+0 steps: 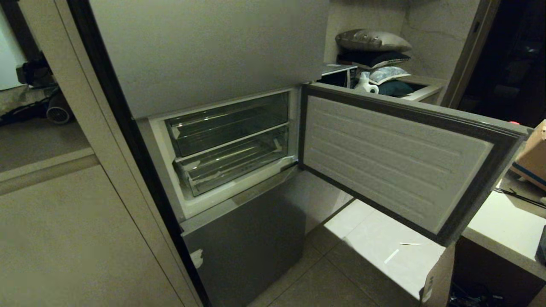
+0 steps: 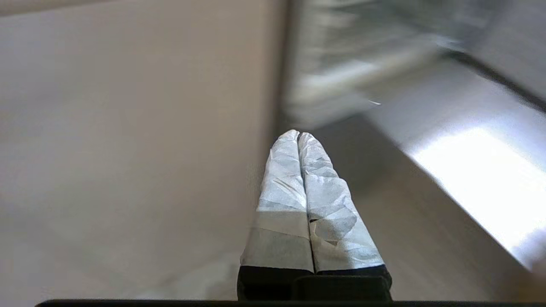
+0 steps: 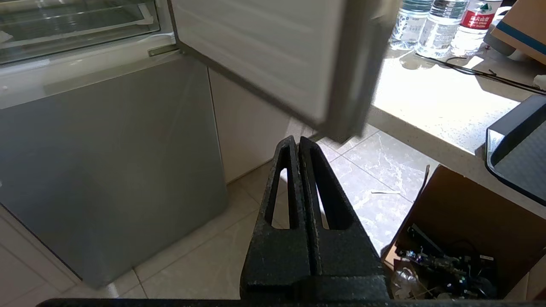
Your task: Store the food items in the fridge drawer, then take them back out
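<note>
Pale floor tiles point(image 1: 362, 238) lie before a grey fridge point(image 1: 204, 55) that stands between a light cabinet panel point(image 1: 64, 238) on the left and a white counter point(image 1: 503, 230) on the right. Middle compartment: its door point(image 1: 396, 157) is swung wide to the right, ribbed white liner facing out. Inside are two clear bins, one above the other. The lower one, the fridge drawer point(image 1: 232, 164), sits pushed in, its long axis running across the compartment's width and its taped front facing out toward the room; its ridged floor appears bare, and no food items can be made out in any view. Below it, the grey bottom door point(image 1: 247, 238) is closed.

Behind the open door, a shelf recess holds stacked cushions point(image 1: 373, 47) and a white jug point(image 1: 366, 83). On the counter stand water bottles point(image 3: 439, 21), with a cardboard box point(image 1: 533, 157) near them; an open carton of cables point(image 3: 448, 251) sits on the floor under the counter edge.

Neither arm appears in the head view. Left gripper point(image 2: 298, 135): tape-wrapped fingers pressed together, holding nothing, backdrop blurred. Right gripper point(image 3: 297, 140): black fingers pressed together, empty, well above the tiles, facing the open door's lower corner.
</note>
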